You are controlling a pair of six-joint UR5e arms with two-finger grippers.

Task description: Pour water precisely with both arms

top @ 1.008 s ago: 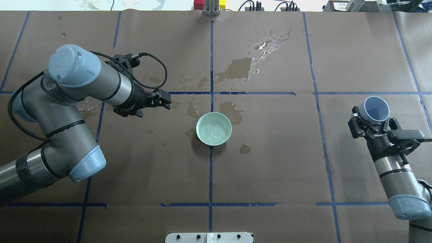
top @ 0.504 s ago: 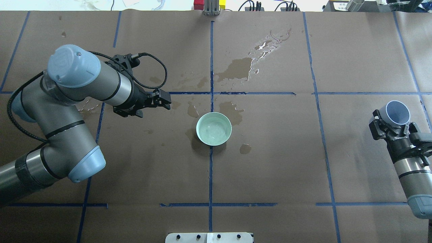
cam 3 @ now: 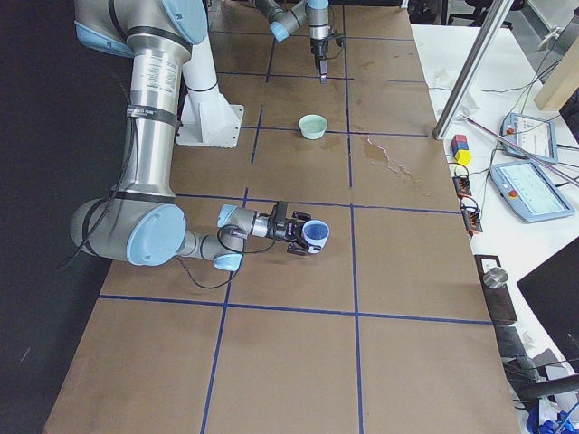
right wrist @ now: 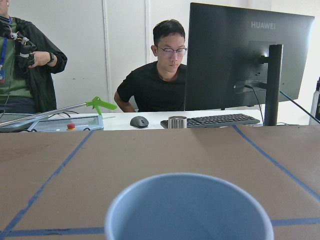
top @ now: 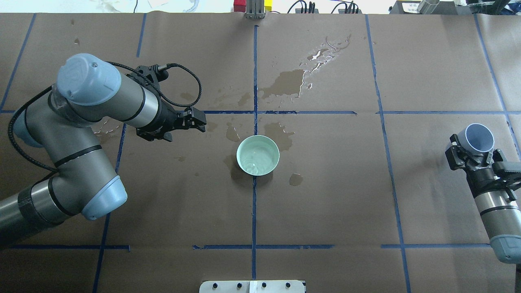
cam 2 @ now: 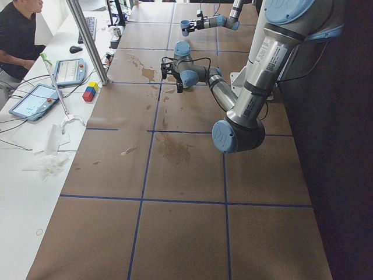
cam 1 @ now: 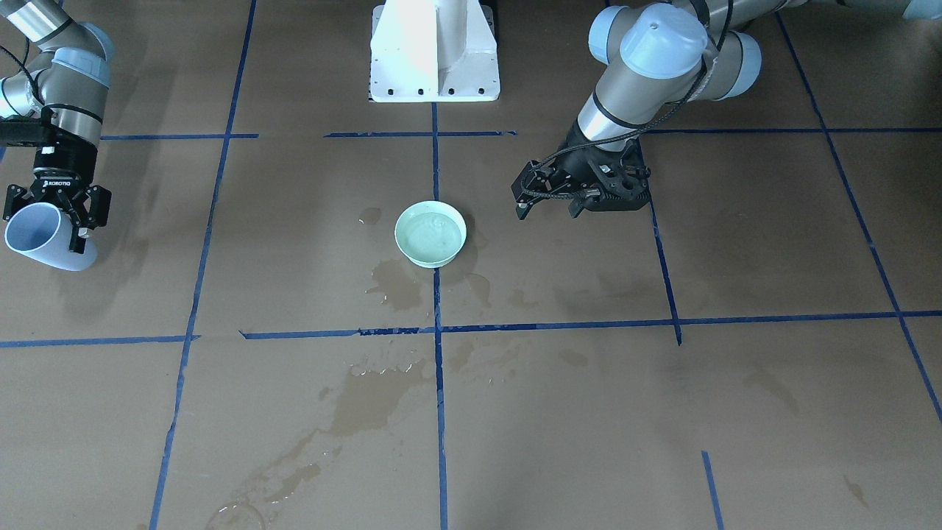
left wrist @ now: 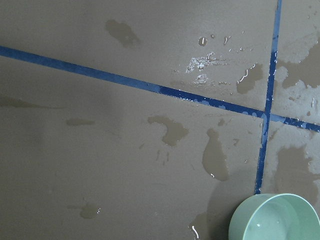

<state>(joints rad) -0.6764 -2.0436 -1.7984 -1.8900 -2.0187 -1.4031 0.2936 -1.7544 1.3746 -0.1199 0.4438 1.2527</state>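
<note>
A mint green bowl (top: 257, 155) with some water in it stands at the table's middle; it also shows in the front view (cam 1: 430, 234) and low right in the left wrist view (left wrist: 275, 220). My left gripper (top: 201, 124) (cam 1: 547, 212) hovers open and empty a short way to the bowl's left, pointing down. My right gripper (top: 474, 149) (cam 1: 48, 221) is shut on a pale blue cup (top: 479, 137) (cam 1: 44, 239) (right wrist: 190, 210), held upright above the table's far right, well away from the bowl. The cup looks empty.
Water puddles (top: 289, 83) (cam 1: 383, 390) lie on the brown paper beyond and around the bowl. The white pedestal base (cam 1: 434, 51) stands at the robot's side. Operators (right wrist: 160, 75), a monitor and tablets (cam 2: 35, 99) are beyond the far edge.
My right arm has carried the cup further to the right, away from the bowl, mostly in the first half second. The left arm and bowl have not moved.
</note>
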